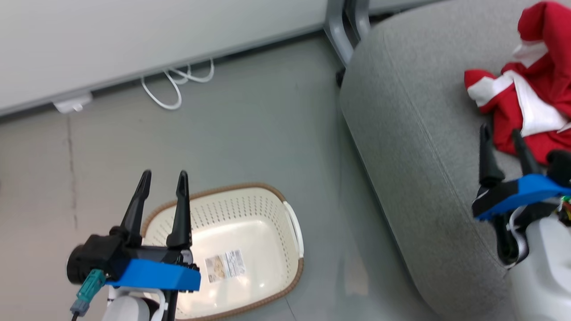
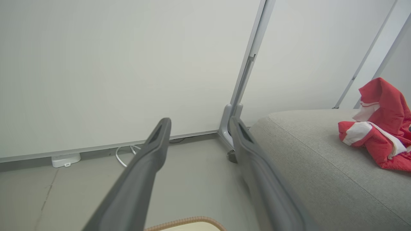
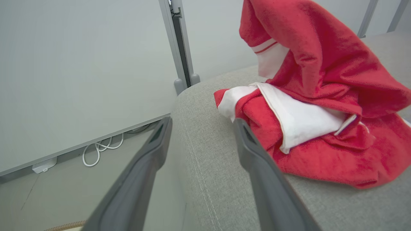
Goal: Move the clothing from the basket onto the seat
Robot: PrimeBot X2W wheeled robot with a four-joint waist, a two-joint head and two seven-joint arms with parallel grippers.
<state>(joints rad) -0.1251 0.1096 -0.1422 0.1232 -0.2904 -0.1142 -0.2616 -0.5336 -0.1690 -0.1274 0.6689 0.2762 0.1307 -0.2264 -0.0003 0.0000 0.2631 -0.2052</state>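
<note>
Right gripper (image 1: 499, 132): the fingers are spread moderately wide and nothing is held between them. The tips are poised over the seat (image 1: 410, 133), just beside the near edge of the clothing (image 1: 546, 53). Whether the fabric is touched cannot be told, though a narrow gap is suggested in the right wrist view.

Left gripper (image 1: 164, 174): it is likewise parted and empty, and is held above the left side of the basket (image 1: 263, 209).

The clothing is shown as a crumpled red-and-white heap lying on the seat. How many garments are contained in it cannot be made out. In the visible part of the basket, which stands on the floor (image 1: 267, 111) beside the seat, no fabric is seen, and a barcode label (image 1: 225, 265) is exposed on its base.

The transfer is therefore judged complete or nearly so. At most, a withdrawal of the arms appears to be left.
</note>
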